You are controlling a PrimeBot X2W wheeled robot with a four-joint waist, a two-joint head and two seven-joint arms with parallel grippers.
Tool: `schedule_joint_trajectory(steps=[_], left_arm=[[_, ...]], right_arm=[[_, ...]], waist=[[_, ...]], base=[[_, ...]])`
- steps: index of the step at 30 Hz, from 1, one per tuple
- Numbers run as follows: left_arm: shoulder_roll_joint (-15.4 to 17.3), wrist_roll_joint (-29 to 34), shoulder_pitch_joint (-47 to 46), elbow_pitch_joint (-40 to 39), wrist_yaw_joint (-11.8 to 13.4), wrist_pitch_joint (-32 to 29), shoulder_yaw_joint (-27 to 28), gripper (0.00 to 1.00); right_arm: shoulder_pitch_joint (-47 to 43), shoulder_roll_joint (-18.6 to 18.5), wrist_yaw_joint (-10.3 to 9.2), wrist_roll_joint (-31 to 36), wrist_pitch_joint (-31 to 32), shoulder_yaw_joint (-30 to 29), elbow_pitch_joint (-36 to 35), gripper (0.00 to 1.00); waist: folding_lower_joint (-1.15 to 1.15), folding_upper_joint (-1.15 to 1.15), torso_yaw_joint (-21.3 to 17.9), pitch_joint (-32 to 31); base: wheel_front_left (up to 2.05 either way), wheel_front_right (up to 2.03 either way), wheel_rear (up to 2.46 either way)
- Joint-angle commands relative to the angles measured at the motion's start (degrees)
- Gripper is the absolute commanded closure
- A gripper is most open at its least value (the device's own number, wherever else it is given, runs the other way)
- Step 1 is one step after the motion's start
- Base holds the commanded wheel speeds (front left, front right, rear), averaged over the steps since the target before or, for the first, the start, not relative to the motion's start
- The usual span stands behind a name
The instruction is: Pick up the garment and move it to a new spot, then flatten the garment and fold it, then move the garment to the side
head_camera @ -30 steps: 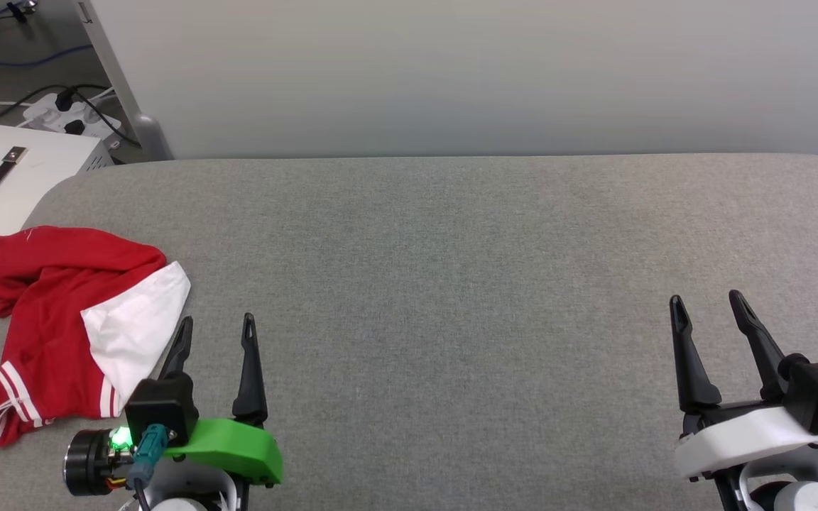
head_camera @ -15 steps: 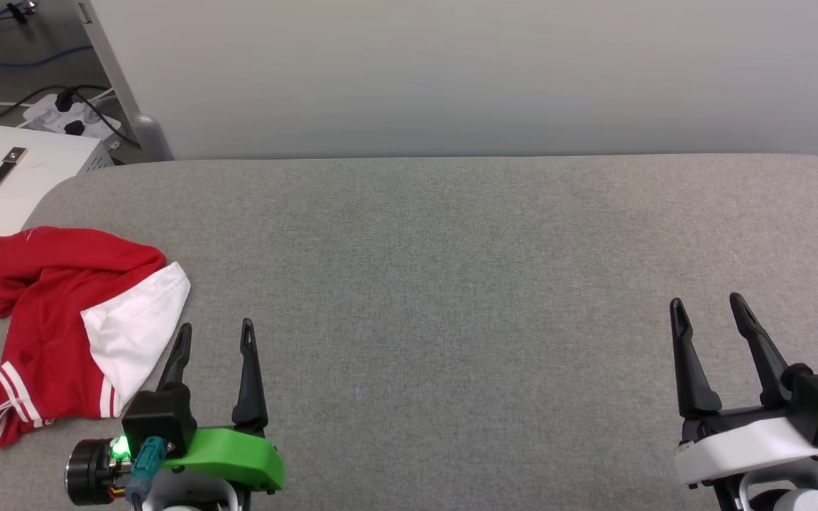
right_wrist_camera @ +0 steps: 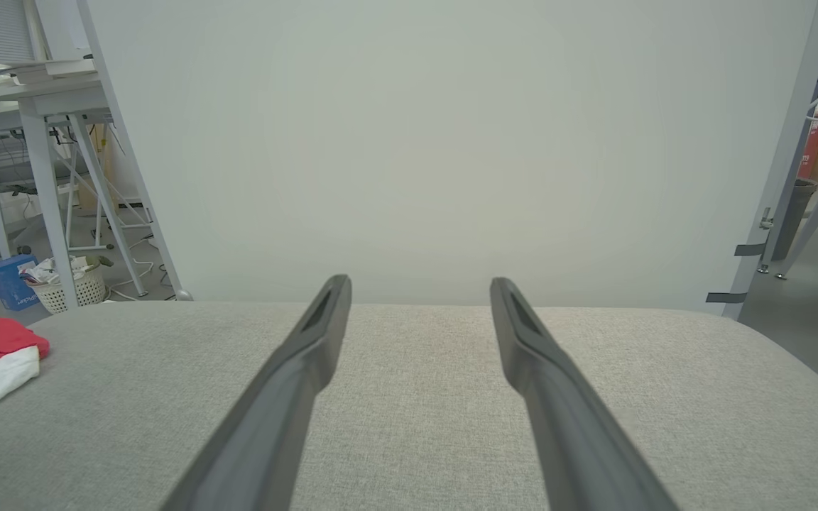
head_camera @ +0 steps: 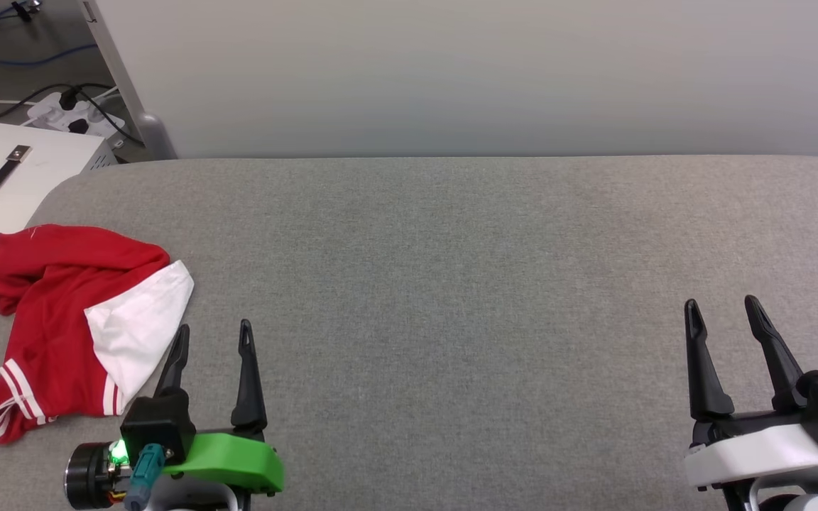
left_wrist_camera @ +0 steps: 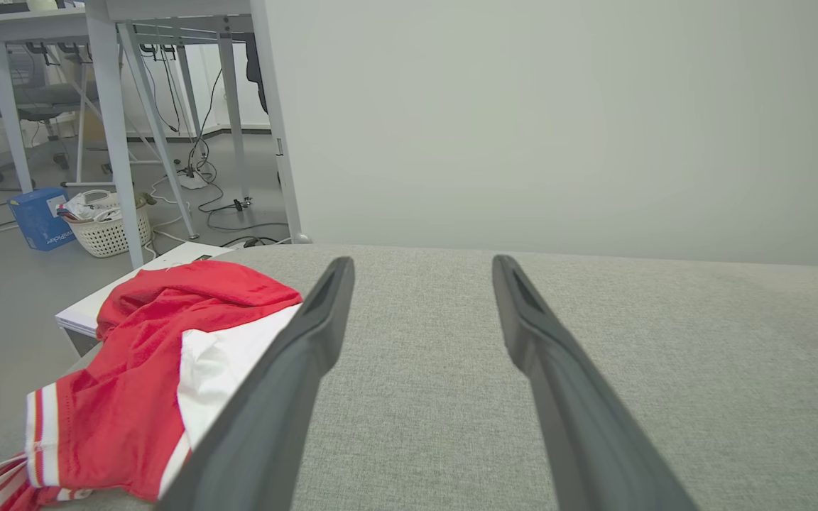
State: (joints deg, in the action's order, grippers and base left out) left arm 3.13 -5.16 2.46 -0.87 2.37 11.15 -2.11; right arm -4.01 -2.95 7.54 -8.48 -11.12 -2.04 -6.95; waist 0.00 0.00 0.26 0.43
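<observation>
The grey fabric-covered table point(head_camera: 451, 284) spans the head view, and the garment point(head_camera: 54, 319) lies crumpled at about 8 o'clock on it. Its outer folds reach the table's rounded left edge, next to a white box with a strap handle point(head_camera: 18, 170).

The garment is a red jersey-style T-shirt, bunched so that no lettering shows. A white sleeve panel point(head_camera: 135, 319) points towards 3 o'clock, and red-white striped trim point(head_camera: 18, 383) curls at its 7 o'clock corner.

The left gripper point(head_camera: 214, 326) sits at 7 o'clock, its fingers spread wide and empty. Its left finger lies just beside the sleeve's lower edge; it is held well above the table and does not touch the cloth. The right gripper point(head_camera: 721, 301) sits at 5 o'clock, well apart from the shirt, also spread and holding nothing.

The cloth looks light, limp and unbreakable, so it should drape and trail when lifted rather than hold its shape. It will likely cling slightly to the textured table cover.

A good hold would be a raised red ridge near 11 o'clock of the heap, or the thicker striped trim, where layers stack. A pinch on the flat white sleeve risks catching a single layer and dragging the rest.
</observation>
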Motion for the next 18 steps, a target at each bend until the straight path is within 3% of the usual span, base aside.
schedule_joint_trajectory(steps=[1, 9, 18], left_arm=[[-0.2, -0.4, 0.7, -0.1, 0.5, 0.6, 0.0, 0.00], [-0.2, -0.9, 0.5, -0.2, 0.8, 1.6, 0.6, 0.00], [-0.2, -2.6, -0.4, -0.1, 1.0, 2.7, 2.4, 0.00]], right_arm=[[-0.8, 0.1, -0.04, -0.5, -0.7, -0.1, -0.4, 0.00], [-0.8, 0.1, -0.05, -0.7, -1.6, -0.2, -1.4, 0.00], [-0.6, 0.1, -0.05, -1.2, -2.8, 0.4, -1.7, 0.00]], waist=[[0.00, 0.00, 0.1, 0.0], [0.00, 0.00, 1.5, 1.0], [0.00, 0.00, 8.4, 2.6]], base=[[0.00, 0.00, 0.00], [0.00, 0.00, 0.00], [0.00, 0.00, 0.00]])
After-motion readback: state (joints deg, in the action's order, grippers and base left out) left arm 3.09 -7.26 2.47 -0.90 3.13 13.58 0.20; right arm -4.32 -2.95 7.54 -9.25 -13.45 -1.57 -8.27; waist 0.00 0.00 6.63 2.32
